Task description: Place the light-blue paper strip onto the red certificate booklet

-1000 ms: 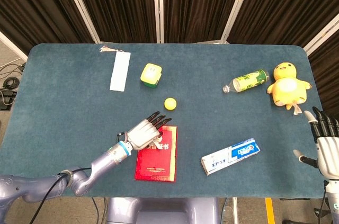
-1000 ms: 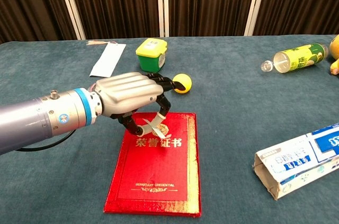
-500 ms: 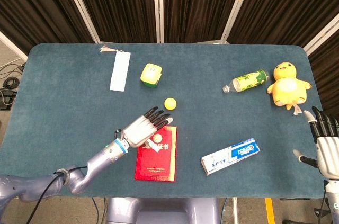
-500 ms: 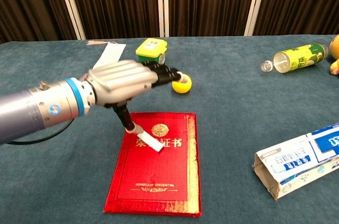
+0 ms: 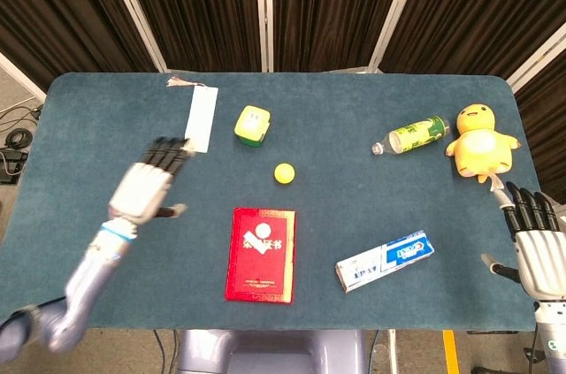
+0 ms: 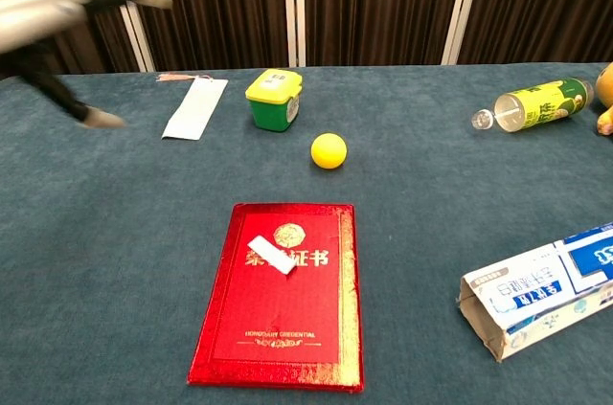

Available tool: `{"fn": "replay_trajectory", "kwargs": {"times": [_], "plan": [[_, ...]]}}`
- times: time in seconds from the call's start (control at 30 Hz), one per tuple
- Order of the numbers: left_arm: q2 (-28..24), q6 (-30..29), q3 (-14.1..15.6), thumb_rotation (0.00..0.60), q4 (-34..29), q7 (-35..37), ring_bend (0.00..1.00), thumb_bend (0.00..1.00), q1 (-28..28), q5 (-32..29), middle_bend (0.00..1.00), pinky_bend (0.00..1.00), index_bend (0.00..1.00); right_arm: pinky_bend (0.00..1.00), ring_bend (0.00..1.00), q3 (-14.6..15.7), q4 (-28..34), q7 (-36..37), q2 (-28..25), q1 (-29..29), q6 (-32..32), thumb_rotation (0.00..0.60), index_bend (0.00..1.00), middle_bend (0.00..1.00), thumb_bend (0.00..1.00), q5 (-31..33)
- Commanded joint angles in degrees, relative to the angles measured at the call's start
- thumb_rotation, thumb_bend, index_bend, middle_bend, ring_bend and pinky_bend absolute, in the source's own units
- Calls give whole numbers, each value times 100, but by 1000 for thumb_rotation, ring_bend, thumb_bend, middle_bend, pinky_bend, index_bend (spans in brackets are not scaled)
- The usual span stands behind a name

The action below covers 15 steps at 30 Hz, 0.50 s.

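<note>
The paper strip lies on the red booklet, right of the empty, spread left hand; right hand spread, empty.

You get bright, even light from above in both views. Shadows on the bench are small and soft, tucked just under each thing. The red booklet shines with glare along its gold edge in your chest view. Your left robot hand looks a bit smeared in the head view and is a streaky blur in the chest view. Everything else is sharp. The dark curtains behind stay dim.
</note>
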<state>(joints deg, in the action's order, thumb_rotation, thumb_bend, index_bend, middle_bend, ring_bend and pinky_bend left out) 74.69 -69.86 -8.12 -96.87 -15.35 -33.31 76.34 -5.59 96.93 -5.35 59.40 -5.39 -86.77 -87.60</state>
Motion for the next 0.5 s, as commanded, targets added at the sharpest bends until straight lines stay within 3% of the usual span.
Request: {"fn": "replay_trajectory", "kwargs": {"times": [0.03,0.3,0.5], "plan": [[-772,-834,190,600,-665,-123,0,0,840,-346,0,0,0,0,0,32,-3,-65,42,-50,94,600,64,0,9,-19],[-1320,-1382,417,600,-1039,17,0,0,1561,-585,0,0,0,0,0,29,78,-357,102,-369,530,600,67,0,245,-127],[-1467,-1519,475,600,-1047,268,0,0,1810,-481,0,0,0,0,0,-57,524,-682,-71,-1175,1670,600,139,0,507,-312]]}}
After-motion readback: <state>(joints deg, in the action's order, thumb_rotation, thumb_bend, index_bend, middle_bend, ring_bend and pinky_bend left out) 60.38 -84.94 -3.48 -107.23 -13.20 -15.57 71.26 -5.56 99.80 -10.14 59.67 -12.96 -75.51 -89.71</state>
